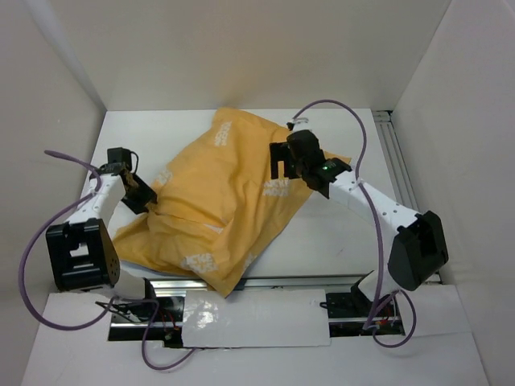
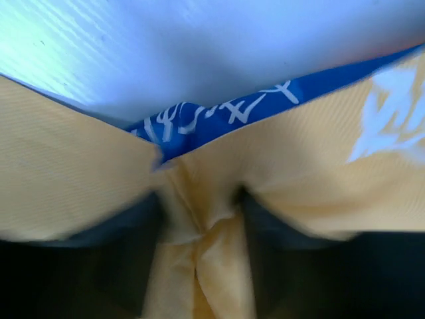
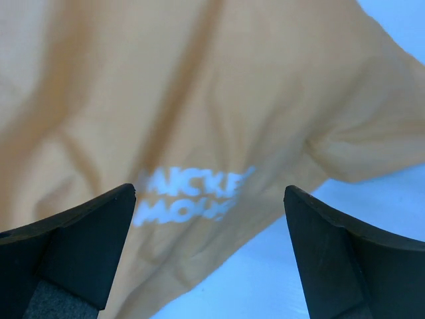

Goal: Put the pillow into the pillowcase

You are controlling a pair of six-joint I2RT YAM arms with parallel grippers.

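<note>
On the desk (image 1: 338,241), the left gripper (image 1: 140,195) pinches an edge of the bulging pillowcase (image 1: 217,201) while the right gripper (image 1: 281,162) hangs open above it; the unseen pillow seems inside, so straightening should follow.

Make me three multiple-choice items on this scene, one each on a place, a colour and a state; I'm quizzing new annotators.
1. Where does the left gripper grip the pillowcase?
A) its left edge
B) its far corner
C) its right edge

2. Which colour of the pillowcase faces up?
A) blue
B) orange-yellow
C) green

3. How is the right gripper?
A) shut on fabric
B) open over the fabric
C) out of view

Key:
1 A, the top view shows it at the left edge, and the left wrist view shows fabric pinched.
2 B, orange-yellow fills the top view.
3 B, the right wrist view shows its jaws wide apart above the cloth.
</note>
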